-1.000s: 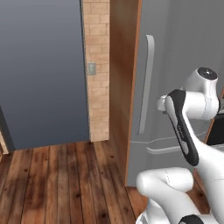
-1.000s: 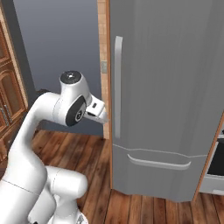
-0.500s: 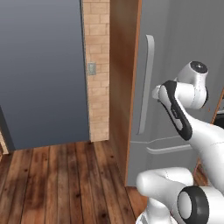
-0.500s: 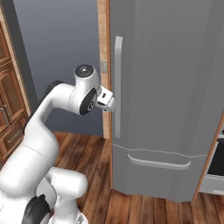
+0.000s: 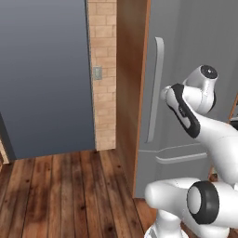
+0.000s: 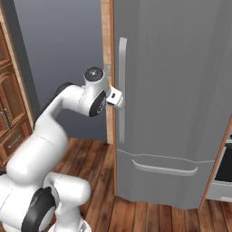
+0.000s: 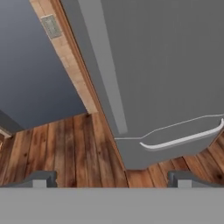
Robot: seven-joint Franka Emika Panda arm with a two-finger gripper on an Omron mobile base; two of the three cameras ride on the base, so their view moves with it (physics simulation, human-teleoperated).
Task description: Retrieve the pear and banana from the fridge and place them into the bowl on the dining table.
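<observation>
Beside the closed fridge [image 6: 181,90], its pale door handle [image 6: 121,90] near, the pincer [image 7: 111,178] gapes wide

Soft, even light fills the rendered kitchen, leaving the tall matte grey refrigerator door [image 6: 172,90] smooth and free of glare, with only faint vertical banding across its face. The reddish-brown plank floor [image 5: 60,195] carries a dim, diffuse shadow at its lower left in the left base view, while the flat blue-grey wall panel [image 5: 44,74] grades slightly darker toward its edges. All three views are soft and low in detail, with mildly fuzzy edges along the pale bar handle [image 7: 107,78] and the tan brick column [image 5: 104,69], and no visible lens distortion.
</observation>
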